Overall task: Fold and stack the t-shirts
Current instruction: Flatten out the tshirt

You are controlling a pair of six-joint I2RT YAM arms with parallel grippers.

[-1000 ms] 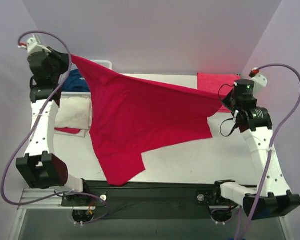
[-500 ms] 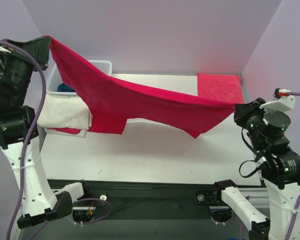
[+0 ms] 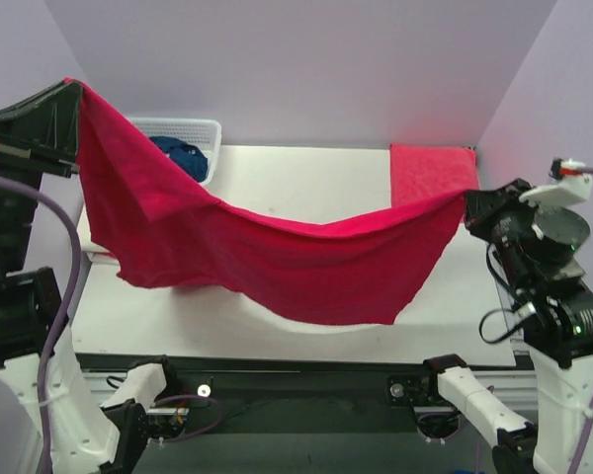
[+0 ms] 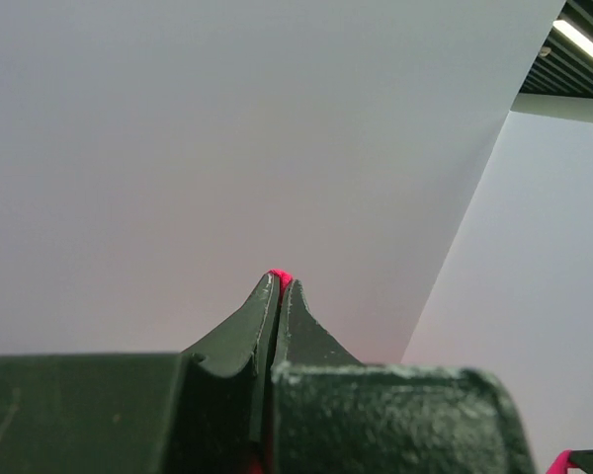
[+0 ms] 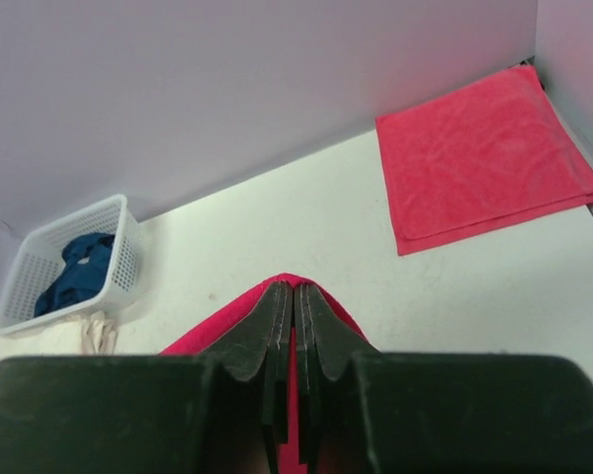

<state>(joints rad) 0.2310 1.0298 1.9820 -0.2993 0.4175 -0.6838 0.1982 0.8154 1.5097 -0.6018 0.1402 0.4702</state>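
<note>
Nearest me, the crimson t-shirt [image 3: 277, 267] hangs in the air between the two arms, over the near half of the desk [image 3: 306, 178]. The left gripper [image 3: 76, 88] is clamped shut on one corner, high at the left. Its wrist view shows only a sliver of red pinched between the closed tips. The right gripper [image 3: 466, 197] is shut on the opposite corner, lower down at the right edge. In its wrist view the red cloth runs straight down from the closed jaws.

I read this hold as a spreading move. With two corners pulled apart, the fabric opens out under its own weight and can then be laid flat for folding. The shirt's long axis runs left to right across the desk and tilts down toward the right. The top edge sags in the middle and the loose body drapes toward the near edge. I cannot tell whether the lowest hem touches the desk.

Further back on the right, a folded red cloth [image 3: 430, 168] lies flat in the far corner, well apart from the held shirt. That is probably where the stack goes. At the far left stands the white basket [image 3: 193, 126] with the dark blue shirt [image 3: 183, 156] crumpled inside. A cream-white shirt [image 5: 94, 331] shows just beside the basket in the right wrist view.
</note>
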